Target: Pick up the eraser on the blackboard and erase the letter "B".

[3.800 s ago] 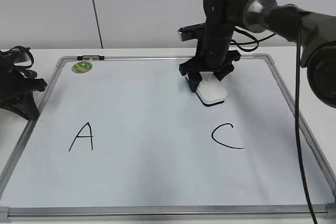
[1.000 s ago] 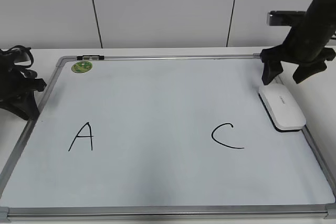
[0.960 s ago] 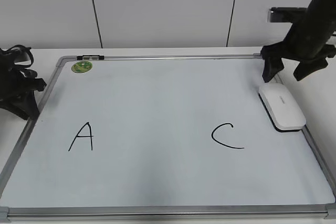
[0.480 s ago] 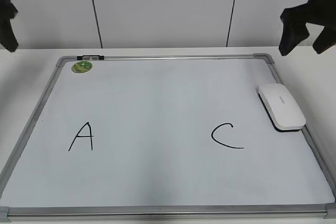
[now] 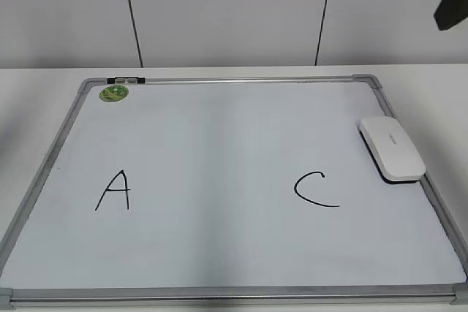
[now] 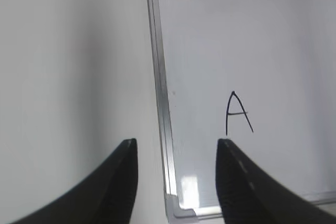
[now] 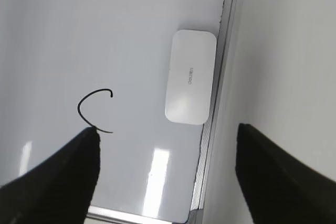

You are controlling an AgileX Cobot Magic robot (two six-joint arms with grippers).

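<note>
Eraser (image 5: pixel 391 149) lies free at blackboard (image 5: pixel 219 144) right edge; my right claw (image 7: pixel 165 171) spread, lifted high; left claw (image 6: pixel 176 174) spread, also risen.

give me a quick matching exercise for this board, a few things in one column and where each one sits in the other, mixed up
Things:
1. eraser
2. letter A
3. letter C
4. green sticker

Places, as seen in the exterior view:
a. far left corner of the board
b. against the right frame
c. near left part
d. right of centre, just left of the eraser

Pairs: 1-b, 2-c, 3-d, 4-a
</note>
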